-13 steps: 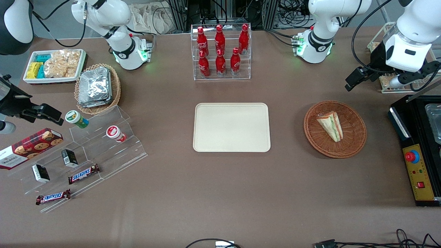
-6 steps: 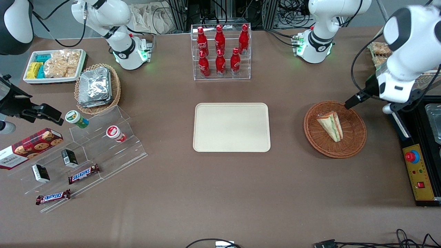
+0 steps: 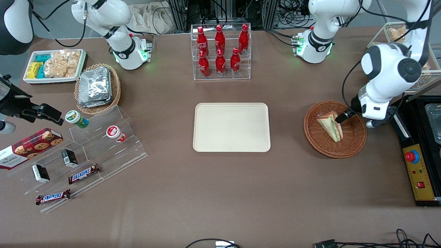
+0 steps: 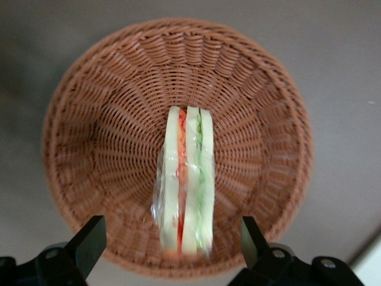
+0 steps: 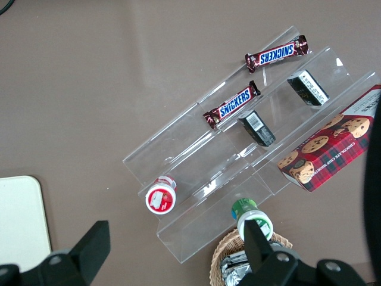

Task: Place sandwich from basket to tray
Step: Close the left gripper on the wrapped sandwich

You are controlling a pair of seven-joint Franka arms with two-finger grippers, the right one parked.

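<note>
The sandwich (image 3: 330,126), a clear-wrapped wedge with green and orange-red filling, lies in the round reddish-brown wicker basket (image 3: 355,143). The cream-beige tray (image 3: 231,127) lies bare at the table's middle, beside the basket toward the parked arm's end. My left gripper (image 3: 346,119) hangs over the basket, about a hand's width above the sandwich's end that is farther from the front camera. In the left wrist view the gripper (image 4: 171,250) is open, its black fingers (image 4: 89,241) wide apart on either side of the sandwich (image 4: 187,179), above the basket (image 4: 101,137) and touching nothing.
A black appliance (image 3: 418,151) stands close beside the basket at the working arm's end. A clear rack of red bottles (image 3: 220,51) stands farther from the front camera than the tray. A tan basket of foil packets (image 3: 98,88) and an acrylic snack shelf (image 3: 86,155) lie toward the parked arm's end.
My left gripper has come mostly straight down over the basket toward the sandwich. The sandwich has not moved.
</note>
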